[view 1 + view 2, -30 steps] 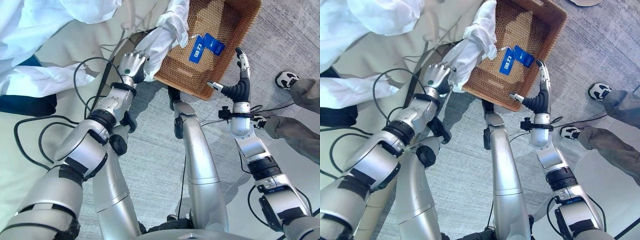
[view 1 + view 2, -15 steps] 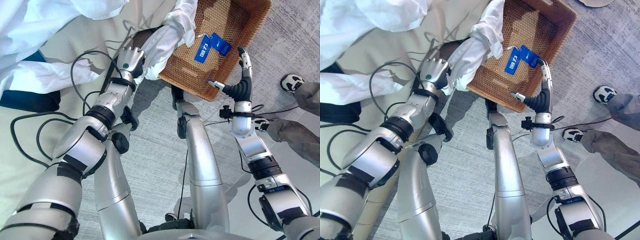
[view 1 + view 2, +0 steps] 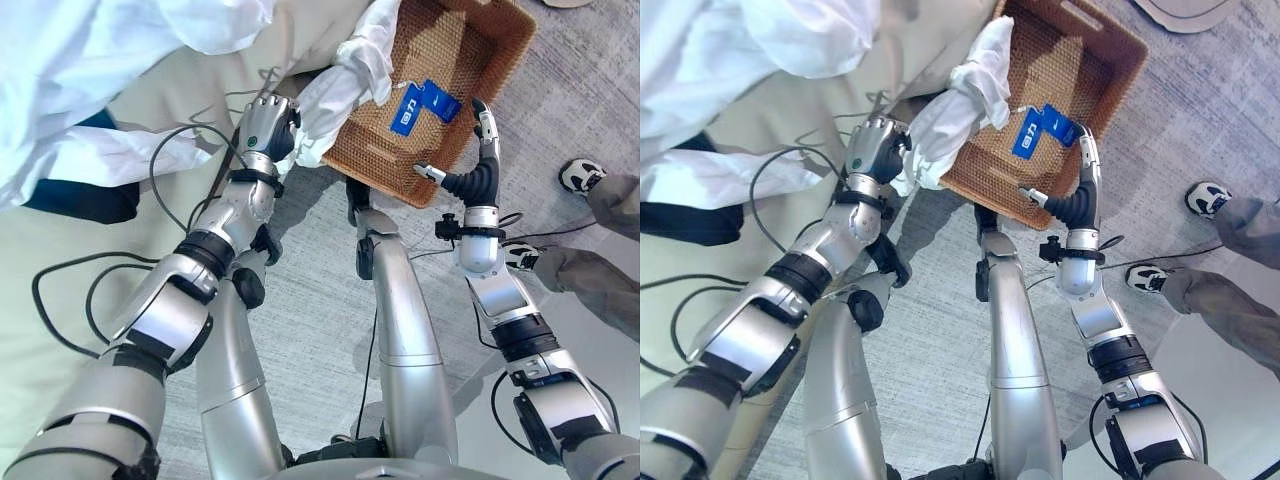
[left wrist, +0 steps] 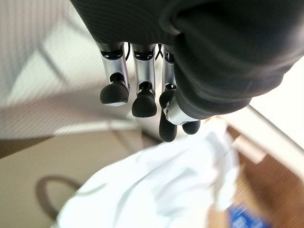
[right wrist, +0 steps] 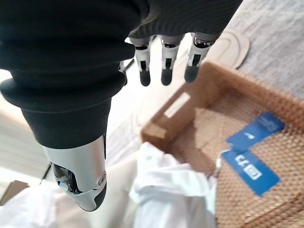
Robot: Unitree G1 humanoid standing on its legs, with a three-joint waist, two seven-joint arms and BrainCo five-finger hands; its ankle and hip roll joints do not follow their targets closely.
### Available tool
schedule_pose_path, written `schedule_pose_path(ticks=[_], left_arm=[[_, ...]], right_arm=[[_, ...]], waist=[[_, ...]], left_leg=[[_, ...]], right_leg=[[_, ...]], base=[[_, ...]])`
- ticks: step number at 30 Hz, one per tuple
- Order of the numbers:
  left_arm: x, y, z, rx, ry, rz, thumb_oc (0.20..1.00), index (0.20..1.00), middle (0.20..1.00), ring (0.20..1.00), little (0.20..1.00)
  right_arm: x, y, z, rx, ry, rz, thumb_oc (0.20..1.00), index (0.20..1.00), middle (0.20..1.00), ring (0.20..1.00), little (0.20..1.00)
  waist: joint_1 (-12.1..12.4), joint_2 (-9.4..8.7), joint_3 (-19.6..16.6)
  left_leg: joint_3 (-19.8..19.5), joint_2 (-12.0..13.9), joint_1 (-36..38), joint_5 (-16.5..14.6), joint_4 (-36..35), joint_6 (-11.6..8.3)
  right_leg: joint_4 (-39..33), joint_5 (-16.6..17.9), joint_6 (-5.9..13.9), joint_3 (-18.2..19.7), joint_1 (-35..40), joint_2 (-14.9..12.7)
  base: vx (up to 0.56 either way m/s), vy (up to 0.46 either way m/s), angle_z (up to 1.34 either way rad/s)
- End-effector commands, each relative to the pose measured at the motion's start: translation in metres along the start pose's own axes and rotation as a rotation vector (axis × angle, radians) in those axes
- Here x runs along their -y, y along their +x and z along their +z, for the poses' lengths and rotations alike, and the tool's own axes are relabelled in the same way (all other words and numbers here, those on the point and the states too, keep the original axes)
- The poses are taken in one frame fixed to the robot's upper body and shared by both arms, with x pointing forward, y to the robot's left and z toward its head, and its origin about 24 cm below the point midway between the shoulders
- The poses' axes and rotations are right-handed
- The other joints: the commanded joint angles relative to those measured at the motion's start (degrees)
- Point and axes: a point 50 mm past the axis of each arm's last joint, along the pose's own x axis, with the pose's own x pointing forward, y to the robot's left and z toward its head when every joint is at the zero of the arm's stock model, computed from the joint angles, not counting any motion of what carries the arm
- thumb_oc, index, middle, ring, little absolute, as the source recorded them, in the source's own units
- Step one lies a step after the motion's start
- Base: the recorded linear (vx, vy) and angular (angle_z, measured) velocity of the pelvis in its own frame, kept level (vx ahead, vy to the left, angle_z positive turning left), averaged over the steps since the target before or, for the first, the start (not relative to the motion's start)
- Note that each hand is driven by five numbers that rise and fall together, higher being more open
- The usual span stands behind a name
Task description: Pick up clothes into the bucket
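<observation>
White cloth sleeve (image 3: 962, 112) runs lengthwise from the left hand (image 3: 876, 150), whose curled fingers are empty beside its near end, up over the brown woven basket's (image 3: 1110, 75) rim. Beside that basket hangs the right hand (image 3: 1078, 185), fingers straight, holding nothing.

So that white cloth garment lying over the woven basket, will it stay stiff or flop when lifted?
The white cloth garment probably flops: it sags in folds over the brown woven basket's rim. It looks light, being thin. Its trailing end may snag on that rim.
</observation>
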Motion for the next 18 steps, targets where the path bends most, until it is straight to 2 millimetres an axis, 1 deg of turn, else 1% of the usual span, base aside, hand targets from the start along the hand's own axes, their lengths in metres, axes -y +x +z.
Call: schedule_pose_path(ticks=[1,2,3,7,8,9,10,11,12,13,14,15,16,17,18], left_arm=[[0.010,-0.025,0.006,-0.014,-0.242,0.045,0.200,0.200,0.200,0.200,0.200],[0.010,-0.026,0.006,-0.015,-0.243,0.044,0.200,0.200,0.200,0.200,0.200],[0.005,-0.031,0.018,0.023,-0.357,0.076,0.200,0.200,0.200,0.200,0.200],[-0.009,-0.042,0.042,0.117,-0.569,0.105,0.200,0.200,0.200,0.200,0.200],[-0.009,-0.043,0.042,0.115,-0.570,0.103,0.200,0.200,0.200,0.200,0.200],[-0.015,-0.047,0.053,0.169,-0.632,0.106,0.200,0.200,0.200,0.200,0.200],[-0.018,-0.049,0.060,0.198,-0.677,0.104,0.200,0.200,0.200,0.200,0.200],[-0.018,-0.049,0.060,0.197,-0.677,0.102,0.200,0.200,0.200,0.200,0.200],[-0.019,-0.054,0.066,0.220,-0.708,0.089,0.200,0.200,0.200,0.200,0.200],[-0.019,-0.054,0.065,0.219,-0.708,0.088,0.200,0.200,0.200,0.200,0.200],[-0.018,-0.055,0.069,0.233,-0.712,0.080,0.200,0.200,0.200,0.200,0.200],[-0.017,-0.056,0.072,0.242,-0.712,0.073,0.200,0.200,0.200,0.200,0.200],[-0.017,-0.056,0.072,0.241,-0.712,0.072,0.200,0.200,0.200,0.200,0.200],[-0.011,-0.057,0.070,0.221,-0.690,0.059,0.200,0.200,0.200,0.200,0.200],[-0.011,-0.057,0.070,0.220,-0.690,0.059,0.200,0.200,0.200,0.200,0.200]], right_arm=[[0.002,-0.016,-0.003,-0.005,0.031,-0.012,1.000,1.000,1.000,1.000,1.000],[0.002,-0.017,-0.004,-0.006,0.031,-0.011,1.000,1.000,1.000,1.000,1.000],[0.003,-0.018,-0.006,-0.015,0.028,-0.006,1.000,1.000,1.000,1.000,1.000],[0.005,-0.024,-0.013,-0.051,0.023,0.004,1.000,1.000,1.000,1.000,1.000],[0.005,-0.024,-0.013,-0.053,0.023,0.004,1.000,1.000,1.000,1.000,1.000],[0.005,-0.026,-0.015,-0.065,0.017,0.010,1.000,1.000,1.000,1.000,1.000],[0.006,-0.027,-0.016,-0.070,0.016,0.005,1.000,1.000,1.000,1.000,1.000],[0.006,-0.027,-0.017,-0.072,0.016,0.006,1.000,1.000,1.000,1.000,1.000],[0.007,-0.028,-0.018,-0.078,0.010,0.005,1.000,1.000,1.000,1.000,1.000],[0.006,-0.028,-0.018,-0.080,0.010,0.005,1.000,1.000,1.000,1.000,1.000],[0.006,-0.029,-0.018,-0.079,0.011,0.004,1.000,1.000,1.000,1.000,1.000],[0.008,-0.029,-0.018,-0.078,0.010,-0.003,1.000,1.000,1.000,1.000,1.000],[0.007,-0.029,-0.018,-0.079,0.010,-0.002,1.000,1.000,1.000,1.000,1.000],[0.009,-0.028,-0.018,-0.078,0.004,-0.011,1.000,1.000,1.000,1.000,1.000],[0.009,-0.028,-0.018,-0.079,0.003,-0.010,1.000,1.000,1.000,1.000,1.000]], waist=[[0.2,1.57,-5.8],[0.2,1.55,-5.7],[0.8,1.74,-5.4],[1.5,2.16,-5.3],[1.5,2.17,-5.3],[1.8,2.38,-5.4],[1.8,2.35,-5.0],[2.0,2.45,-5.3],[2.0,2.55,-5.0],[2.2,2.67,-5.3],[2.3,2.71,-5.3],[2.3,2.74,-4.7],[2.5,2.87,-5.1],[2.3,2.87,-4.7],[2.5,3.01,-5.1]], left_leg=[[-5.0,1.0,-0.3,6.2,-7.8,-3.81],[-5.0,1.0,0.0,6.3,-8.0,-3.82],[-5.0,0.8,2.1,7.1,-10.5,-4.05],[-5.4,0.2,6.0,8.6,-15.1,-4.50],[-5.4,0.2,6.2,8.7,-15.3,-4.50],[-5.7,0.1,7.3,9.1,-16.7,-4.71],[-5.3,-0.3,7.4,11.0,-17.7,-4.21],[-5.8,-0.2,8.2,9.6,-17.8,-4.74],[-5.1,-0.5,8.2,11.4,-18.4,-4.27],[-5.6,-0.4,9.0,10.0,-18.5,-4.80],[-5.6,-0.4,9.3,10.0,-18.8,-4.80],[-5.1,-0.5,8.7,11.4,-18.6,-4.15],[-5.5,-0.4,9.3,10.0,-18.5,-4.68],[-5.3,-0.5,8.5,11.4,-18.4,-4.05],[-5.7,-0.4,9.1,9.9,-18.3,-4.57]], right_leg=[[-5.3,2.8,5.46,0.3,3.7,-2.4],[-5.5,2.9,5.46,0.3,4.0,-2.4],[-7.6,3.5,5.67,-0.1,6.2,-2.8],[-12.3,4.7,6.05,-0.4,10.5,-3.3],[-12.5,4.7,6.05,-0.5,10.7,-3.3],[-13.6,5.1,6.36,-0.7,12.0,-3.7],[-15.0,6.9,5.99,-1.0,12.3,-4.2],[-14.8,5.6,6.46,-0.8,12.9,-4.0],[-15.7,7.3,6.19,-1.0,13.0,-4.6],[-15.3,5.9,6.66,-0.8,13.6,-4.4],[-15.6,5.9,6.71,-0.9,13.9,-4.4],[-15.8,7.3,6.25,-1.1,13.5,-4.8],[-15.4,5.8,6.71,-0.9,13.9,-4.6],[-15.8,7.3,6.19,-1.0,13.2,-4.9],[-15.4,5.8,6.65,-0.8,13.7,-4.7]], base=[[-0.02,0.006,0.11],[-0.02,0.004,0.15],[-0.02,0.000,0.16],[0.00,-0.003,0.04],[0.03,-0.013,0.08],[-0.05,0.000,0.07],[0.02,-0.001,0.09],[-0.05,0.015,0.16],[0.08,0.011,0.15],[0.02,0.012,0.15],[0.01,0.009,0.04],[0.01,0.008,0.04],[-0.05,0.012,0.02],[0.08,0.003,0.01],[-0.04,0.018,0.01]])
